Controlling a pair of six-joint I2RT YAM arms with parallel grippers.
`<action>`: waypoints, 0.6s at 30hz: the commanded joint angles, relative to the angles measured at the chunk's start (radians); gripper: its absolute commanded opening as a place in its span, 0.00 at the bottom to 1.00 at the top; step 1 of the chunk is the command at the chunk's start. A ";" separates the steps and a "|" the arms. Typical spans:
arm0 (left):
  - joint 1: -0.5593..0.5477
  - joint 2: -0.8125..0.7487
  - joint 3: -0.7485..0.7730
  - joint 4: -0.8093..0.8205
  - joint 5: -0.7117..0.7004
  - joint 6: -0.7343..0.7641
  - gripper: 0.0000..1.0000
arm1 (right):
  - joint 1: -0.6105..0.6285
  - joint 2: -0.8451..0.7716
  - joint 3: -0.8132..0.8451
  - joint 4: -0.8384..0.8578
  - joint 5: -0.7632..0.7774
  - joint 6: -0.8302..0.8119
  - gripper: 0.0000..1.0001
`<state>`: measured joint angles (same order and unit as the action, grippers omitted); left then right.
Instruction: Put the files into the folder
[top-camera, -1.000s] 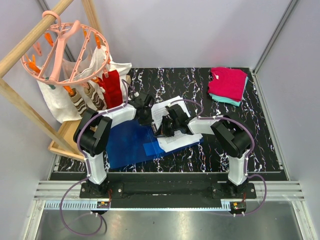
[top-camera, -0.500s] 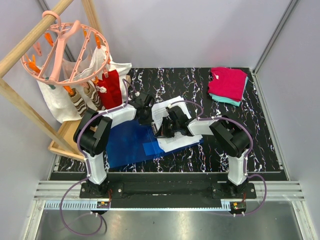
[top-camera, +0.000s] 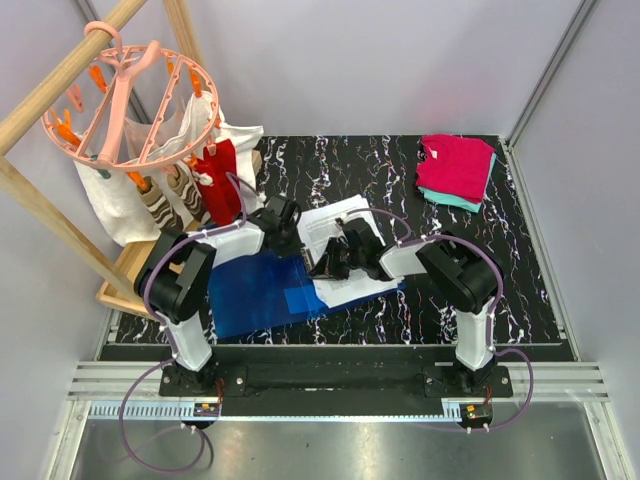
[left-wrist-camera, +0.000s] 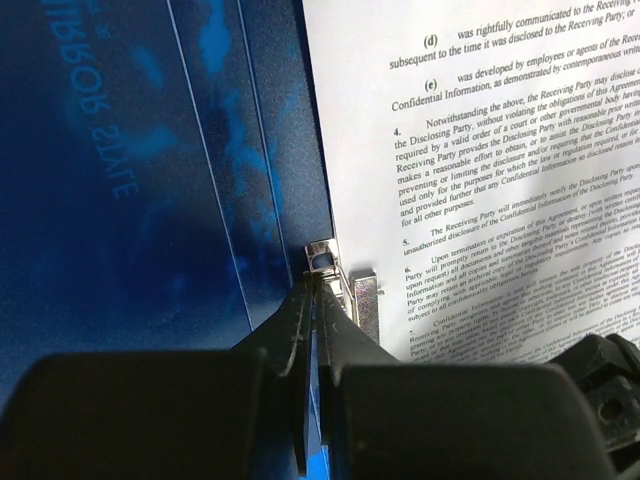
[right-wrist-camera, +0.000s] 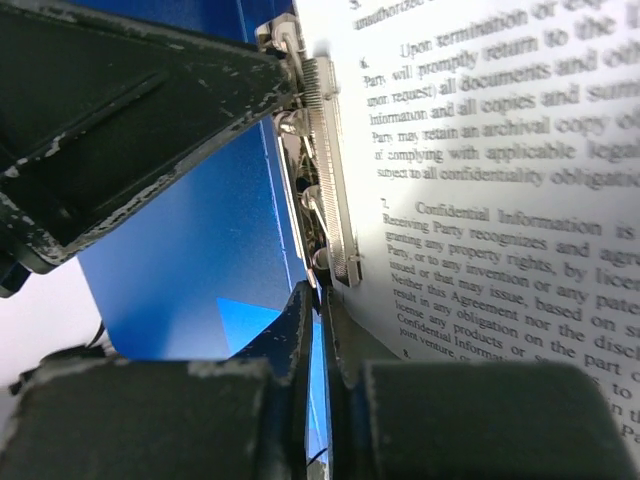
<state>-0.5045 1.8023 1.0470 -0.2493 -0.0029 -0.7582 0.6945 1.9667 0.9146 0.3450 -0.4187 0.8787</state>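
Observation:
The blue folder lies open on the dark marbled table, and also shows in the left wrist view and the right wrist view. The files, white printed sheets, lie on its right half. A metal clip runs along the sheets' left edge by the spine. My left gripper is shut, its tips against the clip's far end. My right gripper is shut, its tips at the clip's near end.
Folded pink and teal clothes lie at the back right. A wooden rack with a pink peg hanger and hanging cloths stands at the back left. Grey walls close in the table.
My left arm has swung a little to the left and its gripper shifted along the folder's spine. The right gripper has edged slightly towards the clip. Both stay shut.

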 joint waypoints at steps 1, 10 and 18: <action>-0.016 -0.050 -0.073 -0.082 -0.017 -0.035 0.00 | -0.035 0.043 -0.062 -0.095 0.006 0.008 0.11; -0.016 -0.132 -0.044 -0.081 -0.002 0.063 0.07 | -0.072 0.012 -0.071 -0.038 -0.114 0.011 0.37; -0.017 -0.215 -0.028 -0.084 0.099 0.151 0.46 | -0.075 -0.168 -0.063 -0.171 -0.115 -0.122 0.66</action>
<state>-0.5171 1.6691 1.0039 -0.3256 0.0383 -0.6811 0.6315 1.9106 0.8684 0.3473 -0.5953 0.8860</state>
